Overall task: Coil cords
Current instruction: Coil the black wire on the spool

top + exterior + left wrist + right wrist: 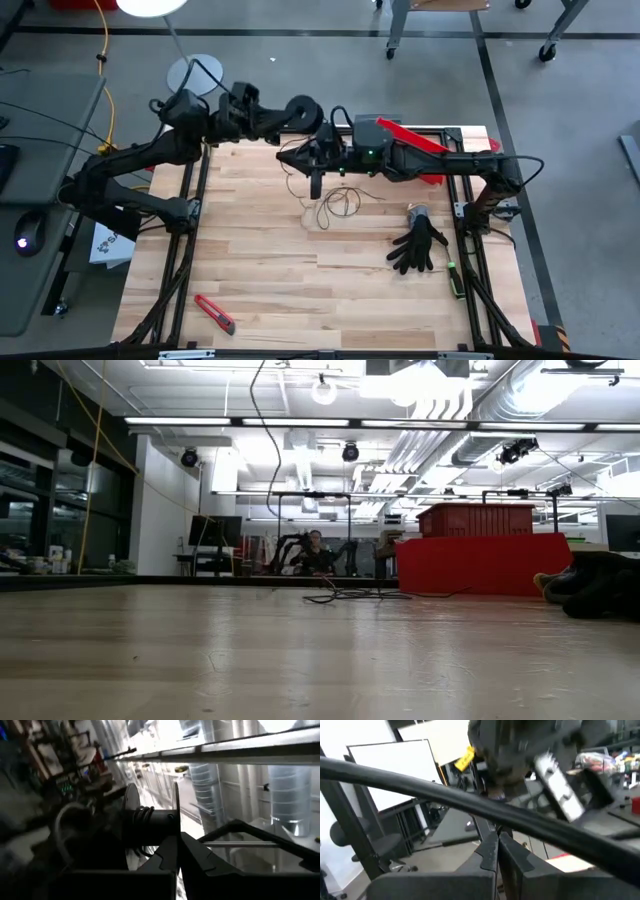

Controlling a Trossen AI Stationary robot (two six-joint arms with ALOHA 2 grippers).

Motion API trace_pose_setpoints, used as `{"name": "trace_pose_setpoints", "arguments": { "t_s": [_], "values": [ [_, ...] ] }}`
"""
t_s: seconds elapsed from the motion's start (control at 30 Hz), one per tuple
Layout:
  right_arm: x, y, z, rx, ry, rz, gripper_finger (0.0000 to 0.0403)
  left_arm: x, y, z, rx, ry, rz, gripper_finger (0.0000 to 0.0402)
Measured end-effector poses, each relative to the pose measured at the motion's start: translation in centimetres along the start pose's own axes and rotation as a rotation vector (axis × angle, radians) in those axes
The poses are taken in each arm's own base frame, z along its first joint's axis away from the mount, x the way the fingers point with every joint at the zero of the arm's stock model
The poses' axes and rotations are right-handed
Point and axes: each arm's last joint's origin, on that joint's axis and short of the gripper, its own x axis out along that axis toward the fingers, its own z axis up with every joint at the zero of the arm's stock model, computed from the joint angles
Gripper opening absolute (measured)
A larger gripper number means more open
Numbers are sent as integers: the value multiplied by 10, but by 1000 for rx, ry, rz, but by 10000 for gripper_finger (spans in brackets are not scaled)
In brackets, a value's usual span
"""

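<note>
Item: spool (pixel 150 822), a few turns wound, clamped in the closed left hand (pixel 179 857) above the tabletop's (pixel 260 290) far edge. Cord (pixel 340 200) mostly loose on the tabletop. Right hand (pixel 316 188) pinched shut on the cord. Coiling barely begun.

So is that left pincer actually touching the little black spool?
Touching. In the left wrist view the left pincer is shut with its tips clamped on the rim of the black spool, whose core carries a few turns of the cord.
</note>
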Motion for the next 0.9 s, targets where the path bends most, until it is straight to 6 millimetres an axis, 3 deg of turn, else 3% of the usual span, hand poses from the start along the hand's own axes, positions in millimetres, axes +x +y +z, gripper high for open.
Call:
{"name": "trace_pose_setpoints", "arguments": {
  "t_s": [0.27, 0.5, 0.9],
  "values": [
    [-2, 10, 11, -67, -56, 46, 0, -6, -3, 0, 29, -18, 42, 0],
    [-2, 7, -8, -58, 144, 16, 0, -21, -17, 13, 224, -88, 22, 0],
    [-40, 13, 11, -99, 281, -43, 0, -62, -28, 27, 468, -143, 246, 0]
  ]
}}
